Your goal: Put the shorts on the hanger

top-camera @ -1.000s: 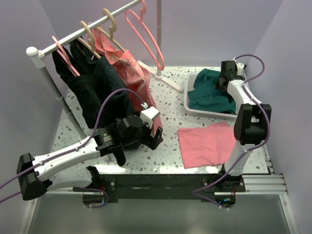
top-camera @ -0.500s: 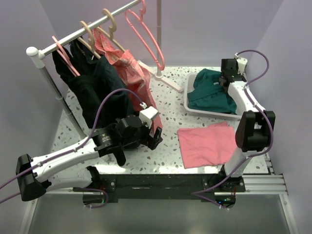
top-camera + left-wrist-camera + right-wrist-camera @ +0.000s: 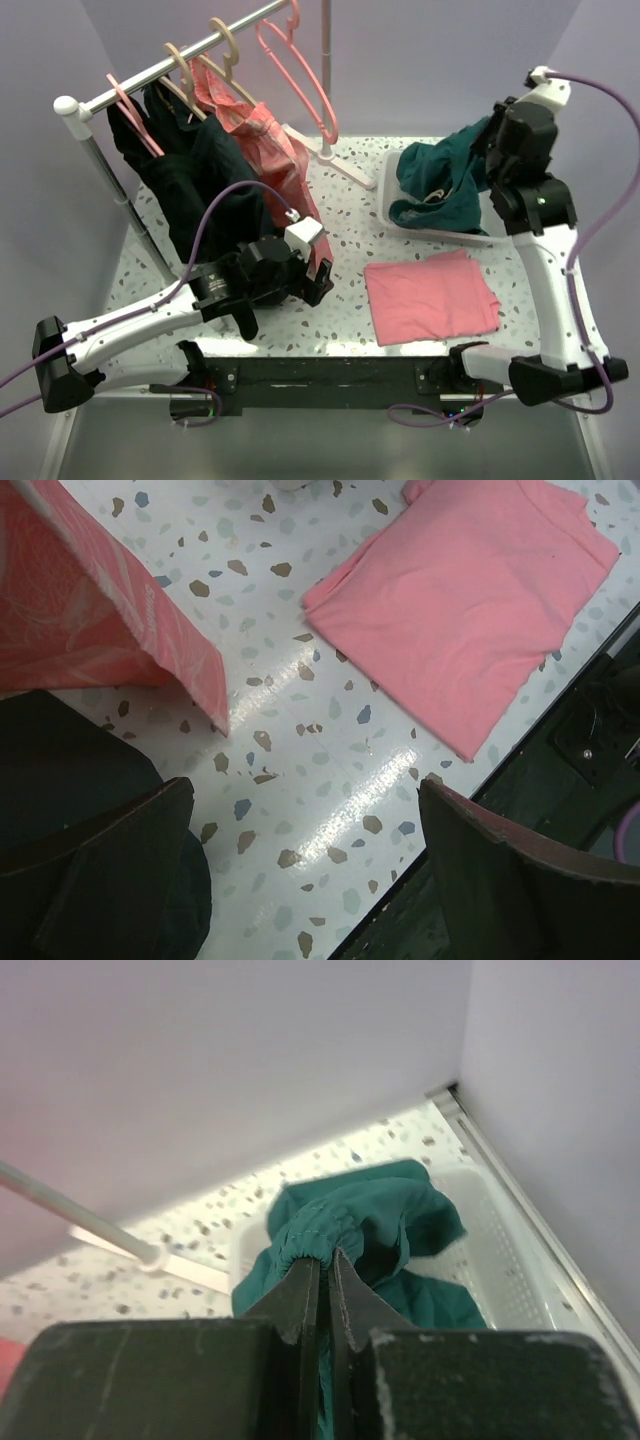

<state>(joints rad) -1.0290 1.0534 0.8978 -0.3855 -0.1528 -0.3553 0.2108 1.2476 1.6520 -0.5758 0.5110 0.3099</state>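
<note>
While the right arm (image 3: 552, 262) rears tall over the table (image 3: 350, 245), the right pincer (image 3: 322, 1260) clamps the shorts (image 3: 440, 185), which trail into the white basket (image 3: 440, 233). The left arm (image 3: 140, 325) crouches low, the left pincer (image 3: 305, 825) gaping. The hanger (image 3: 300, 75) hangs on the rail (image 3: 180, 58).

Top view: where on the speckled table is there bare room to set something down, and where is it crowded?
Bare: the strip between the flat pink cloth and the left hand, up to the white plastic tray. Crowded: left, under the hanging dark garments.
</note>
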